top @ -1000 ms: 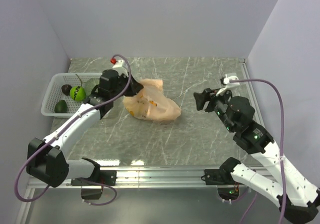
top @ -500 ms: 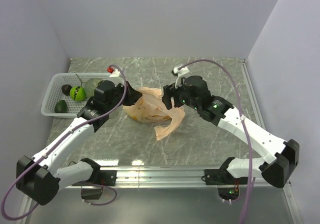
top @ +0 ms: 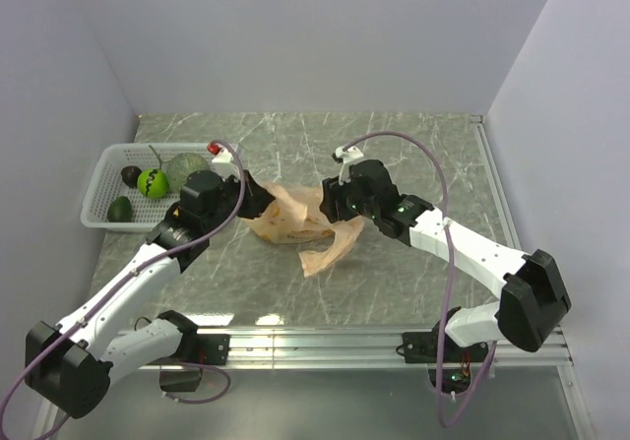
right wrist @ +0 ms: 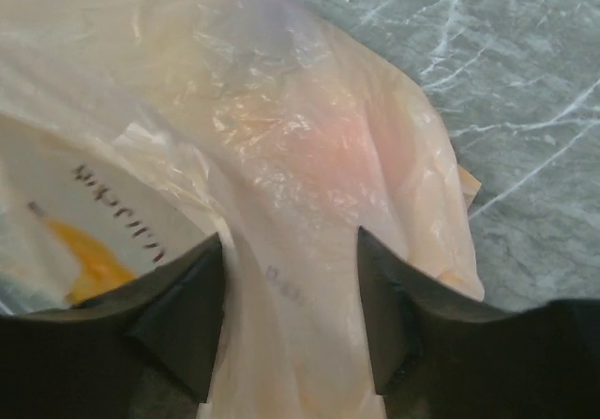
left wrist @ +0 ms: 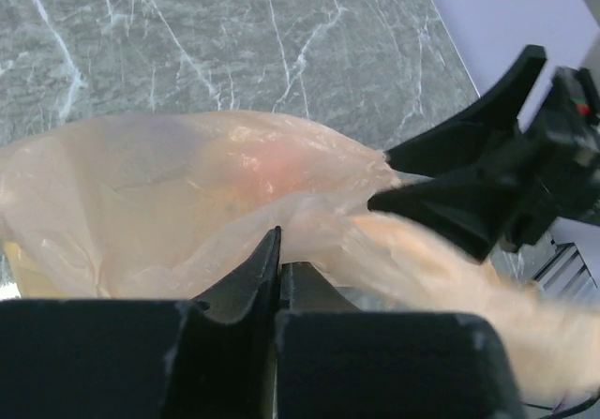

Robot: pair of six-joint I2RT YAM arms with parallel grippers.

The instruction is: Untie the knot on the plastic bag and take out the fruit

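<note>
The pale-orange plastic bag (top: 291, 220) lies crumpled mid-table, with a loose flap (top: 323, 252) trailing toward the front. My left gripper (top: 260, 200) is shut on the bag's left edge; in the left wrist view its jaws (left wrist: 279, 255) pinch the film (left wrist: 187, 194). My right gripper (top: 332, 206) is at the bag's right side, open, with a fold of film (right wrist: 300, 203) lying between its fingers (right wrist: 183, 306). It also shows in the left wrist view (left wrist: 469, 199). The knot does not show. An orange-yellow patch (right wrist: 89, 250) shows through the film; no fruit is clearly visible.
A white basket (top: 101, 176) stands at the left edge with a bright green round fruit (top: 153, 182), a grey-green melon (top: 183, 167) and two dark pieces (top: 121, 209). Walls close the table at the back and both sides.
My right arm has swung in from the right side to the bag and its open jaws now straddle the film. The bag has been stretched and a flap trails forward. The left gripper kept its hold.
</note>
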